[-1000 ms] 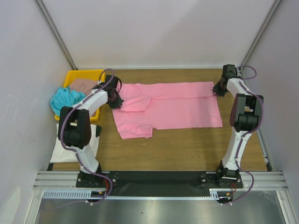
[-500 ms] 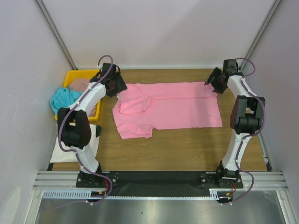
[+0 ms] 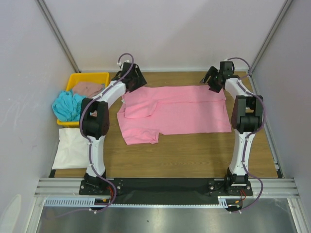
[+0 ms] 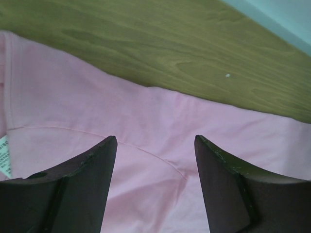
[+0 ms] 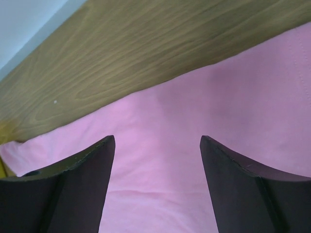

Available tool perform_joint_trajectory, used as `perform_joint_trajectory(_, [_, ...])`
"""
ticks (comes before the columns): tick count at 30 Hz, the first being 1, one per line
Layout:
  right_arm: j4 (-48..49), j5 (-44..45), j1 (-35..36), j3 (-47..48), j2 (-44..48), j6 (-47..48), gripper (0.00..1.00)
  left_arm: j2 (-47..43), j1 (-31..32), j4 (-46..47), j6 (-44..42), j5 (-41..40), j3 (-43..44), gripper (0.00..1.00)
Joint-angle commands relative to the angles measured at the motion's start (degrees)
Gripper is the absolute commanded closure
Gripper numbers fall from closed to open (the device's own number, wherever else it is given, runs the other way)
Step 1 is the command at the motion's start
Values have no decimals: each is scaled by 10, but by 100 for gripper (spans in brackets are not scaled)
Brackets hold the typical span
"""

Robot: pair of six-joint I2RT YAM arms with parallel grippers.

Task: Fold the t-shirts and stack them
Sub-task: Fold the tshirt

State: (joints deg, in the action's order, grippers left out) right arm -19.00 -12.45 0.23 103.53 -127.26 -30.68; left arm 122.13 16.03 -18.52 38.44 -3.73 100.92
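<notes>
Pink shirt [image 3: 180, 114] lay flat in the middle of the tabletop [image 3: 194, 155]. Its long axis ran left to right, parallel to the far edge. The sleeves were at the left end, so the neck end pointed to the left edge and the hem to the right edge. One sleeve looked folded in over the body at the far left. The other stuck out toward the near edge.

The left gripper [image 3: 132, 80] hung over the shirt's far-left corner and the right gripper [image 3: 214, 81] over its far-right corner. Each arm was the nearer one to its own end. Both had their jaws spread with nothing between them. In each wrist view, pink cloth filled the gap under the fingers. The shirt's far border crossed just beyond the tips, with bare wood past it. So the shirt lay below the jaws and stretched from them toward the near edge. I judged that a fold along the long axis would mean dropping onto that far border and drawing it nearward.

The other shirts sat by the left edge. The turquoise shirt [image 3: 65, 104] and brown-pink shirt [image 3: 90, 89] were heaped in the tray [image 3: 90, 76]. The cream shirt [image 3: 73, 148] lay folded near the near-left corner.
</notes>
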Motion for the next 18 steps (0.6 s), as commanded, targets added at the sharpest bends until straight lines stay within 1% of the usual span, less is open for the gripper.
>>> perform_joint_trajectory(1, [6, 20, -6, 33, -17, -4, 23, 21, -6, 45, 47, 8, 16, 29])
perform_joint_trajectory(5, [7, 29, -10, 21, -25, -9, 23, 32, -14, 68, 79, 13, -12, 29])
perform_joint_trajectory(10, [5, 25, -16, 30, -46, -11, 23, 59, -29, 78, 110, 25, -18, 29])
perform_joint_trajectory(16, [-7, 34, -24, 60, -77, -22, 23, 104, -41, 71, 136, 33, 12, 29])
perform_joint_trajectory(18, [-7, 34, -27, 68, -89, -27, 23, 123, -45, 62, 139, 52, 35, 29])
